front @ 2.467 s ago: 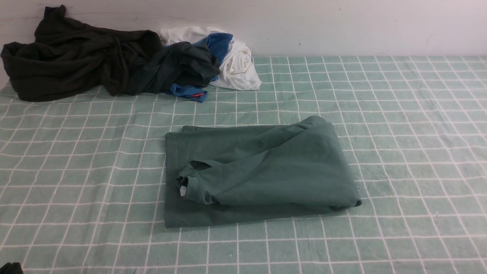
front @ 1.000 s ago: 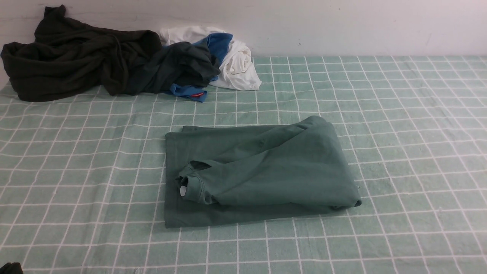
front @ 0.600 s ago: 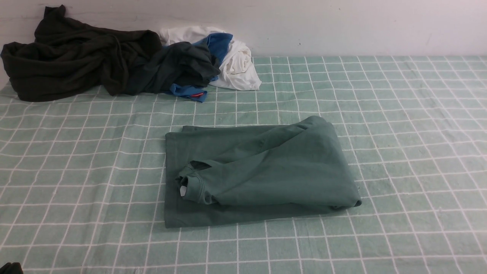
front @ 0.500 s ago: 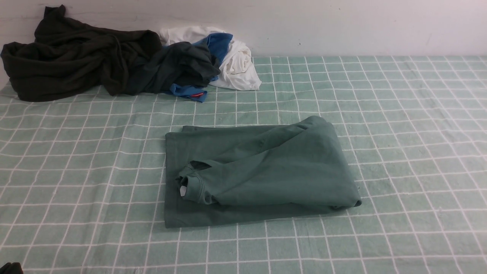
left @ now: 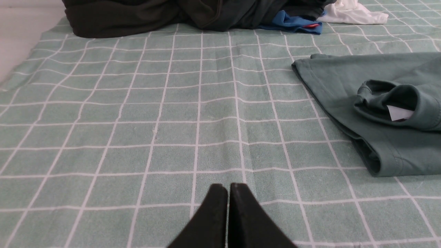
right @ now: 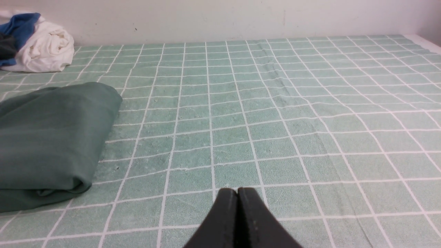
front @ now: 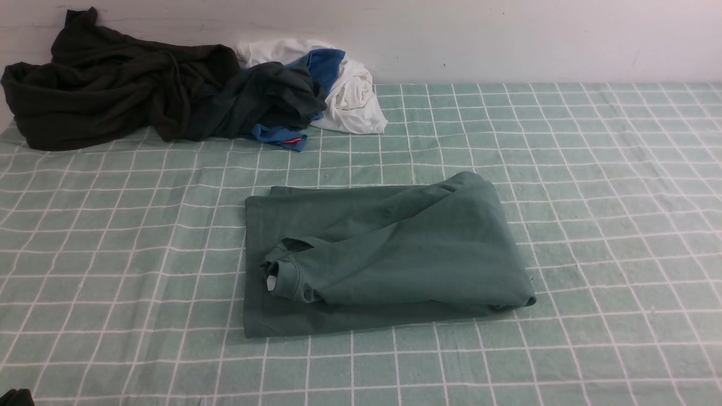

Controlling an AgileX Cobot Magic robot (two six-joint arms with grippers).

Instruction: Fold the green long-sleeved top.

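The green long-sleeved top (front: pixel 383 254) lies folded into a thick rectangle in the middle of the checked cloth, neck and small white label (front: pixel 272 282) turned toward the left. In the left wrist view the top (left: pixel 379 103) is off to one side, and my left gripper (left: pixel 227 187) is shut and empty, hovering over bare cloth well apart from it. The right wrist view has the top's rounded fold (right: pixel 51 137) at its edge, with my right gripper (right: pixel 237 191) shut, empty and clear of it. Only the dark tip of my left gripper appears in the front view, at the bottom left corner.
A very dark garment (front: pixel 113 84) is heaped at the back left against the wall. Beside it sits a pile of dark grey-green, blue and white clothes (front: pixel 316 90). The checked cloth (front: pixel 592 197) covers the table to the right edge.
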